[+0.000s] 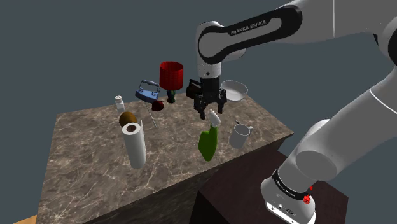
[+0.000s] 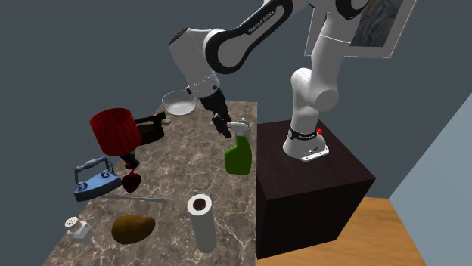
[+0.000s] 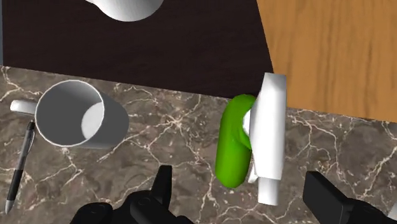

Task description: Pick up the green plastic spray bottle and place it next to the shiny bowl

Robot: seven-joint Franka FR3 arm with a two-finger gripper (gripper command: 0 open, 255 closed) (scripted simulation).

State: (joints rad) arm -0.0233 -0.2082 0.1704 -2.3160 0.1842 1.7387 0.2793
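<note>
The green spray bottle [image 1: 207, 144] with a white trigger head [image 1: 215, 117] stands on the marble table [image 1: 83, 184], near the edge by the stand. My gripper [image 1: 209, 109] hangs open just above the head, apart from it. In the wrist view the bottle [image 3: 231, 150] sits between and beyond the two black fingers [image 3: 161, 186], which stand wide apart around it. From the second exterior view the gripper [image 2: 222, 125] hovers over the bottle [image 2: 238, 157]. The pale bowl [image 1: 234, 91] rests at the table's far corner, behind the gripper.
A white mug [image 1: 240, 135] stands close to the bottle, a pen [image 3: 18, 169] beside it. A paper towel roll [image 1: 133, 145], a brown lump [image 1: 128, 118], a shaker [image 1: 119, 102], a blue iron [image 1: 147, 93] and a red-shaded lamp [image 1: 171, 75] crowd the shoulder view's left.
</note>
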